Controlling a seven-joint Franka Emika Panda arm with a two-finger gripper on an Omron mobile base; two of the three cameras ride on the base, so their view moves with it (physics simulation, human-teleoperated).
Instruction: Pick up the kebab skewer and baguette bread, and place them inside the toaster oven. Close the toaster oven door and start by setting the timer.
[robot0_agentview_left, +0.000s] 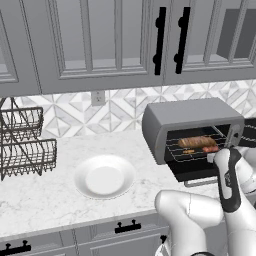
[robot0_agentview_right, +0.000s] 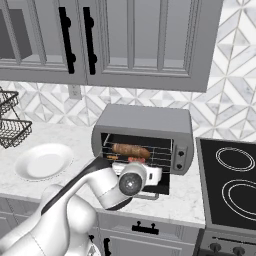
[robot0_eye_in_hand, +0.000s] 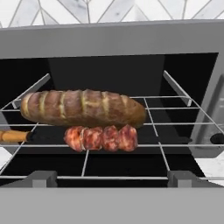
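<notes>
The toaster oven (robot0_agentview_left: 190, 115) (robot0_agentview_right: 145, 120) stands on the counter with its door (robot0_agentview_left: 196, 173) folded down open. On its wire rack lies the baguette bread (robot0_eye_in_hand: 83, 107) (robot0_agentview_left: 197, 141) (robot0_agentview_right: 131, 149). The kebab skewer (robot0_eye_in_hand: 100, 138) (robot0_agentview_left: 210, 149) (robot0_agentview_right: 135, 160) rests just in front of it, its wooden stick end (robot0_eye_in_hand: 13, 136) pointing left. My gripper (robot0_eye_in_hand: 112, 177) hovers over the lowered door, facing into the oven. It is open, its tips wide apart with nothing between them. In both base views my wrist (robot0_agentview_left: 227, 172) (robot0_agentview_right: 132, 184) covers the fingers.
A white plate (robot0_agentview_left: 105, 177) (robot0_agentview_right: 44, 161) sits on the marble counter left of the oven. A wire basket rack (robot0_agentview_left: 22, 142) (robot0_agentview_right: 10, 125) stands at the far left. A black stovetop (robot0_agentview_right: 230, 185) lies right of the oven. Wall cabinets hang overhead.
</notes>
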